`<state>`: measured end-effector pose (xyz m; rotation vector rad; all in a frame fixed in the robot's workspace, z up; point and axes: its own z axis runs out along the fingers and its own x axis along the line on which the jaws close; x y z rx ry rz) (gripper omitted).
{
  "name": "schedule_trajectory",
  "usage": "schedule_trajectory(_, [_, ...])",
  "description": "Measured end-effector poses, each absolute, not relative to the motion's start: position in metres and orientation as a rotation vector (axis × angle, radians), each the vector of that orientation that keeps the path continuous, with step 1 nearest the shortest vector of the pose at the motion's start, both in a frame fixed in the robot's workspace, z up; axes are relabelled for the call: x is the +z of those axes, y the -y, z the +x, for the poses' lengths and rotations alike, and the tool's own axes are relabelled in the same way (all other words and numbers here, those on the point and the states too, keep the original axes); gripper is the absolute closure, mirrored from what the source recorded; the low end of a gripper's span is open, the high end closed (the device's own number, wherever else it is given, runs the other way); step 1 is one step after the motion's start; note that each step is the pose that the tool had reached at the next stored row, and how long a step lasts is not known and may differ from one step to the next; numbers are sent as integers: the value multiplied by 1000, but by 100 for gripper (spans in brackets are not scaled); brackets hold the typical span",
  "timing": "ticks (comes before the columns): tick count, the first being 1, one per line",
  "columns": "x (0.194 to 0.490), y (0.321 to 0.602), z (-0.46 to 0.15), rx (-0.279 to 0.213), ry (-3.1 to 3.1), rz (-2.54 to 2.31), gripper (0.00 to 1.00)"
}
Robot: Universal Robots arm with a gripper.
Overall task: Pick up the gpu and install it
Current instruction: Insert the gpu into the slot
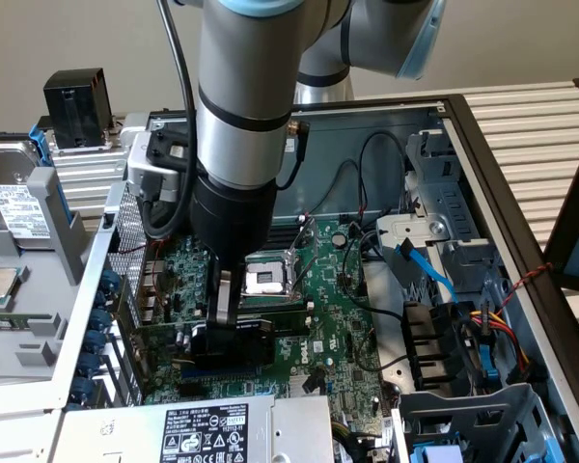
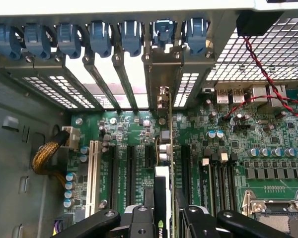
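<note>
The gpu (image 1: 234, 340), a black shroud on a green board, stands on edge over the expansion slots of the green motherboard (image 1: 340, 318) inside the open computer case. My gripper (image 1: 228, 323) comes straight down on it from above. In the wrist view I look along the gpu (image 2: 163, 181) edge-on. Its silver bracket (image 2: 161, 74) lines up with a rear slot opening under the blue clips. My gripper (image 2: 164, 208) has a black finger pressed to each side of the card, so it is shut on the gpu.
The CPU socket (image 1: 265, 280) lies just behind the card. Black and blue cables and a drive cage (image 1: 463, 333) crowd the exterior view's right. A power supply (image 1: 203, 429) sits at the front. Blue slot clips (image 2: 99, 37) line the rear wall. A hard drive (image 1: 14, 203) rests outside the case.
</note>
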<state>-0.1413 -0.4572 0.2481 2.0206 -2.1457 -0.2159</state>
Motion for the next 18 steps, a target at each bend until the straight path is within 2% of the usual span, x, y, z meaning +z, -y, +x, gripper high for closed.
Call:
schedule_trajectory(1, [248, 457, -141, -215, 2146, 2021, 67])
schedule_trajectory(3, [248, 457, -141, -215, 2145, 2022, 67])
schedule_trajectory(4, [248, 457, -141, -215, 2145, 2022, 60])
schedule_trajectory(11, [256, 457, -141, -212, 2145, 2021, 60])
schedule_trajectory(18, [278, 457, -141, -203, 2144, 2019, 60])
